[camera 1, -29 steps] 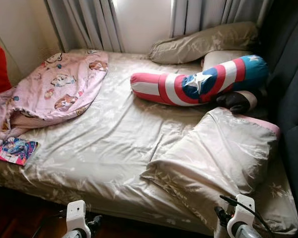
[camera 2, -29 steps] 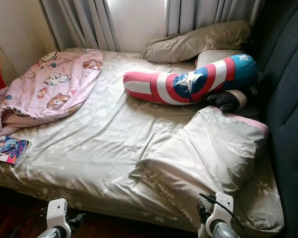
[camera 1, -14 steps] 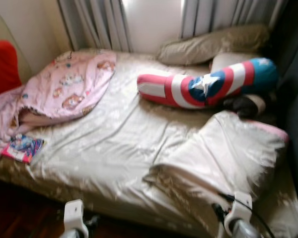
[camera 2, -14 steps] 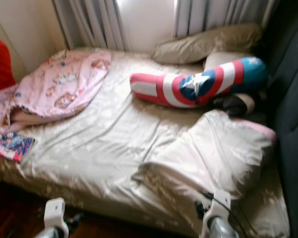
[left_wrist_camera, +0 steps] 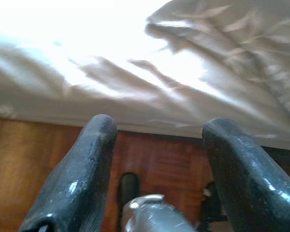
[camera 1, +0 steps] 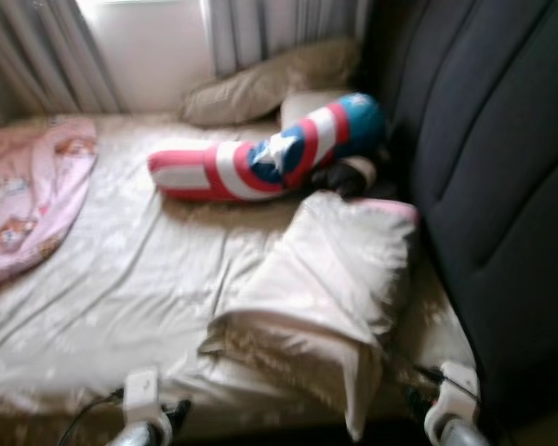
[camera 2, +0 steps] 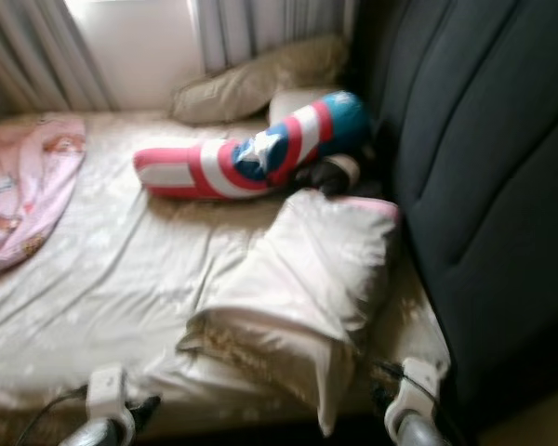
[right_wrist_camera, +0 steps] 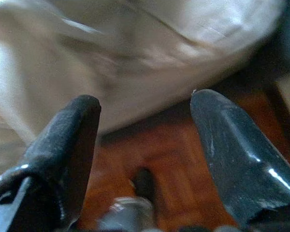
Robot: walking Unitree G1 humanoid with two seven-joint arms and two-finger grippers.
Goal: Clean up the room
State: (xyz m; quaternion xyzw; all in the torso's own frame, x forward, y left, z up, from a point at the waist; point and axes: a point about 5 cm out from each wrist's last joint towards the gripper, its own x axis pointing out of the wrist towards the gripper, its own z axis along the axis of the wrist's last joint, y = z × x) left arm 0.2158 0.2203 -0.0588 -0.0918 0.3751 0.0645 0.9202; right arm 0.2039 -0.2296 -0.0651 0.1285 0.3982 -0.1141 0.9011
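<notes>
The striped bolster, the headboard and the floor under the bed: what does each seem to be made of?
The bolster looks like soft printed fabric over stuffing: matte red, white and blue bands, bent shape. The headboard looks like dark padded upholstery with stitched seams, whether cloth or leatherette is unclear. The floor looks like reddish-brown polished wood.

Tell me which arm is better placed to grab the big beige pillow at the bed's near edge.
Probably right: the right gripper sits just below the beige pillow, fingers open. The left gripper, also open, is farther left, facing bare sheet.
</notes>
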